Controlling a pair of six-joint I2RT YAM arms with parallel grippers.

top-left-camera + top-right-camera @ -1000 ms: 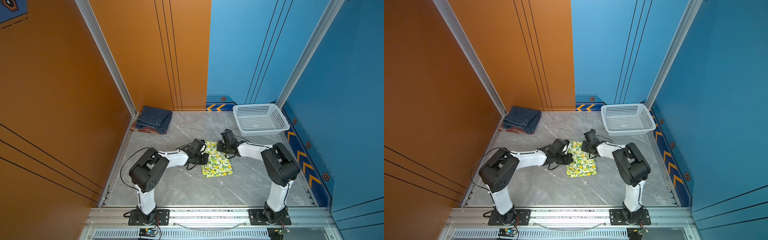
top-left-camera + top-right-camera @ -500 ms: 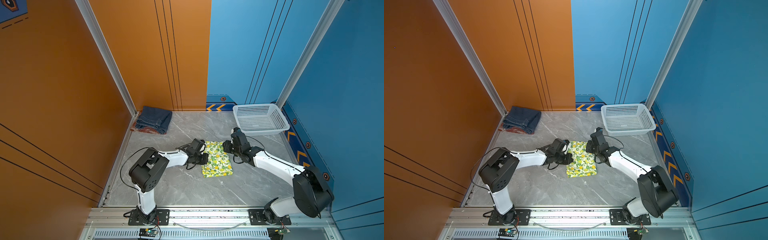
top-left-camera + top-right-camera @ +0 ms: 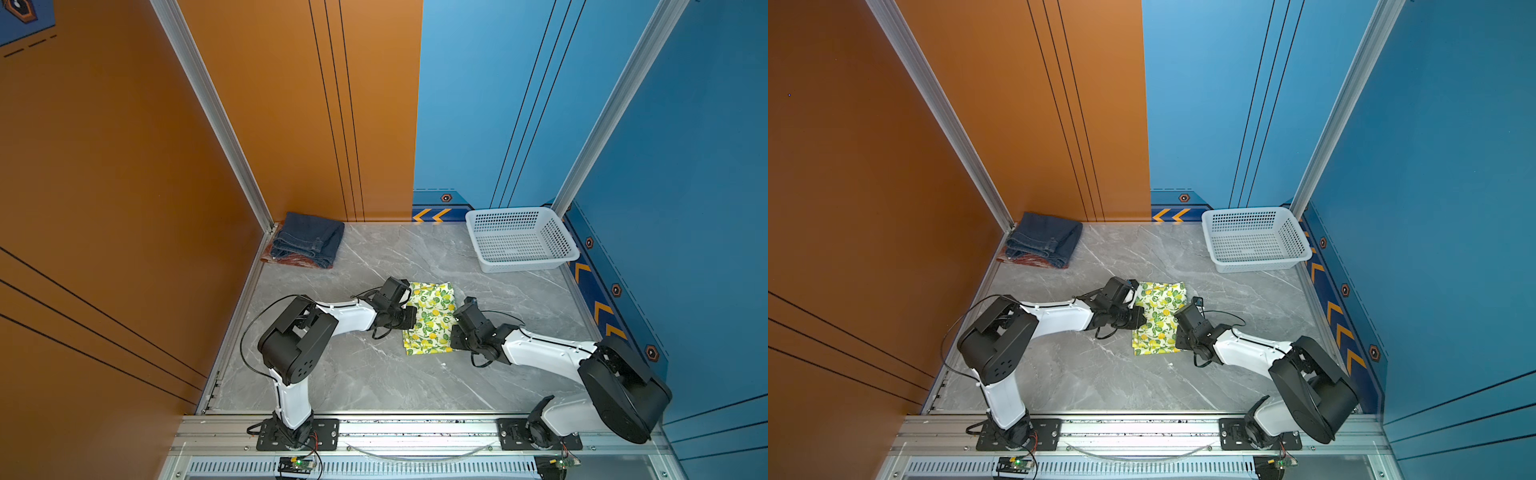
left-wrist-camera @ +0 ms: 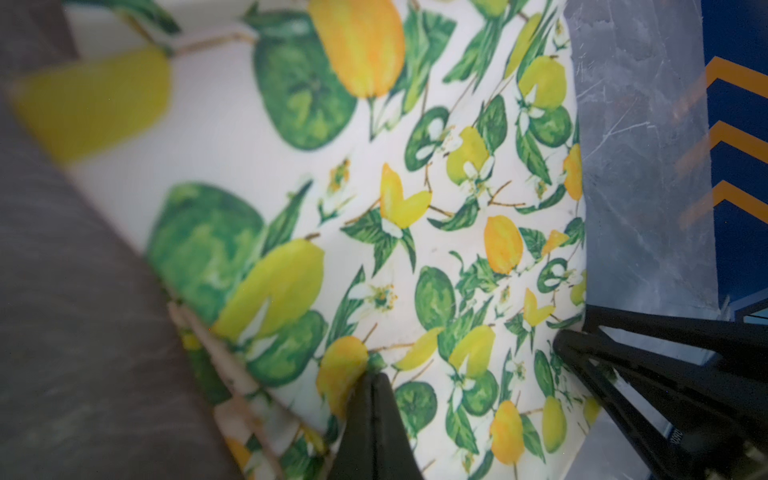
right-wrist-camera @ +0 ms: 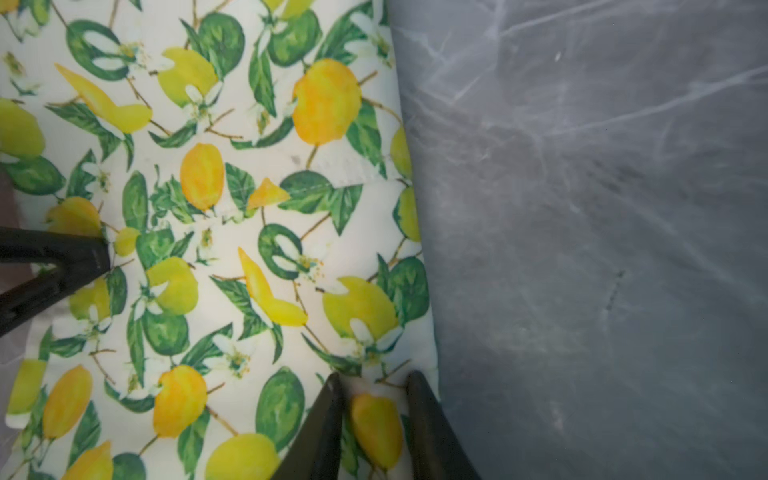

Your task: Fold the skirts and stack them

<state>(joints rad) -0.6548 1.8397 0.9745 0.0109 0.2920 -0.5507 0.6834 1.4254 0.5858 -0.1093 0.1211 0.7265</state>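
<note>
- The grey marble desk [image 3: 374,374] is mostly bare, with both arms reaching low over its middle
- White basket [image 3: 523,264] sits well beyond the right end effector [image 5: 374,376], in the far corner on that arm's side. Nothing in it as far as I can see, and it's not part of the job anyway
- Denim skirt [image 3: 309,239] is already folded and lying on the plaid skirt [image 3: 291,261], which only shows as a reddish edge underneath. That pile is well away from the left end effector [image 4: 372,376], off in the far corner on its side
- Lemon skirt [image 3: 430,320] lies folded into a neat rectangle right between the two end effectors, so folding looks about done
- Left end effector is closed, tips pinched onto the near-side edge of the lemon skirt by the look of it
- Right end effector has its jaws a little apart, straddling the opposite edge with cloth bunched between them, not clamped yet I reckon
- Next move, my guess: open the right one and pull it back toward the basket, leaving the lemon skirt folded where it is
</note>
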